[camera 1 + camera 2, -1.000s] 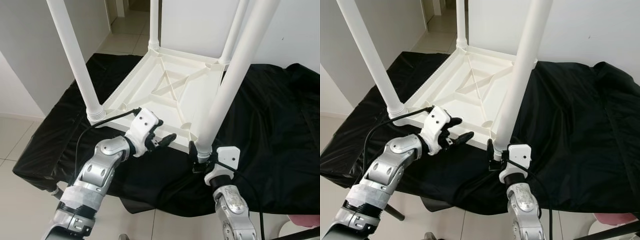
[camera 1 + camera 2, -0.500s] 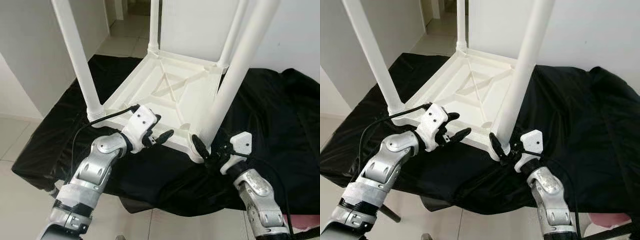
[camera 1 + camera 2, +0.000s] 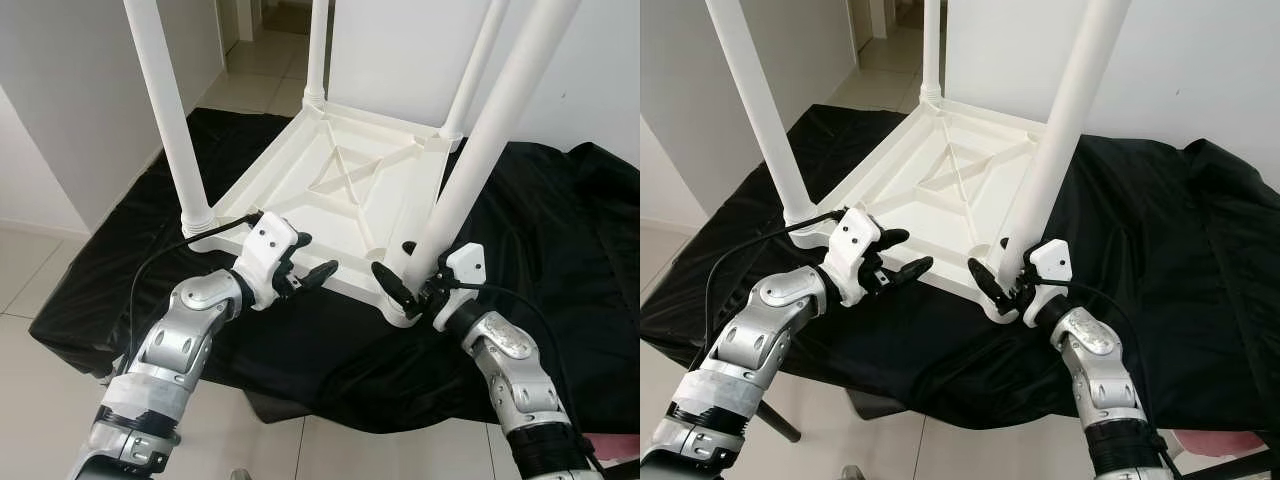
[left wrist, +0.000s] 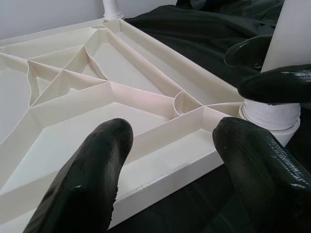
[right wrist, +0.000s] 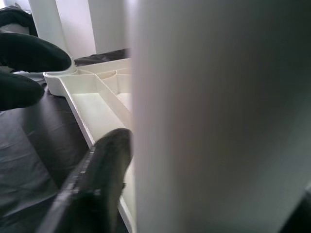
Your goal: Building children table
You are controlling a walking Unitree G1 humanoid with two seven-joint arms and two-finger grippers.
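Observation:
A white plastic children's table (image 3: 350,190) lies upside down on a black cloth (image 3: 560,260), its legs standing up. The near right leg (image 3: 470,160) sits in the front corner socket (image 3: 405,305). My right gripper (image 3: 397,266) is open around the base of that leg, one finger (image 5: 97,179) on each side of it. My left gripper (image 3: 315,255) is open just off the table's front rim (image 4: 160,174), with nothing between its fingers (image 4: 92,170). The near left leg (image 3: 170,120) stands in its corner beside the left arm.
The black cloth drapes over a low platform and hangs toward the tiled floor (image 3: 30,290). White walls stand close on the left and behind. A doorway (image 3: 270,30) opens at the back. Something pink (image 3: 612,445) lies at the lower right.
My right arm has swung from below the leg base out to the right, and its fingers now stand open around the leg's base from the side. The left gripper stayed by the front rim.

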